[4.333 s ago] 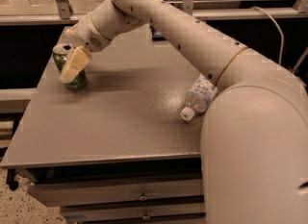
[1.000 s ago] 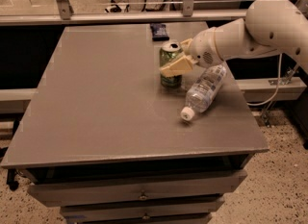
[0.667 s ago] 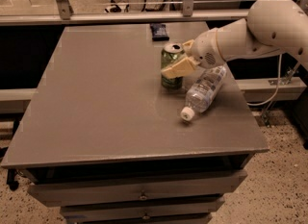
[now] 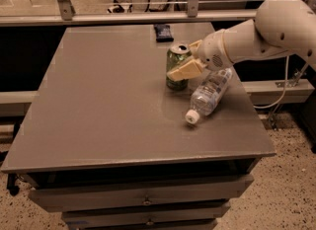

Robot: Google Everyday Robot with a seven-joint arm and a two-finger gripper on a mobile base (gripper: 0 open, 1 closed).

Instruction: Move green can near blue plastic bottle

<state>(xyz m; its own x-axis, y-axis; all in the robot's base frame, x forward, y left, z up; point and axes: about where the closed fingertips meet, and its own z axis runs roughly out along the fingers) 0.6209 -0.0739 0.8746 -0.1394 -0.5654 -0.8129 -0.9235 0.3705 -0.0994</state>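
The green can (image 4: 174, 60) stands upright on the grey table (image 4: 98, 105), right of centre towards the back. My gripper (image 4: 180, 64) reaches in from the right and is open around the can, with one cream finger (image 4: 186, 69) across its front right side. The blue plastic bottle (image 4: 211, 92) lies on its side just right of the can, almost touching it. Its white cap (image 4: 191, 117) points towards the front left.
A dark flat packet (image 4: 163, 31) lies at the table's back edge, behind the can. My white arm (image 4: 261, 34) spans the table's right edge. A rail (image 4: 148, 18) runs behind the table, and drawers (image 4: 143, 199) sit below its front.
Since 4.3 s ago my gripper carried the can from the back left corner to beside the bottle. Over the last second the gripper and can shifted only slightly towards the front right.
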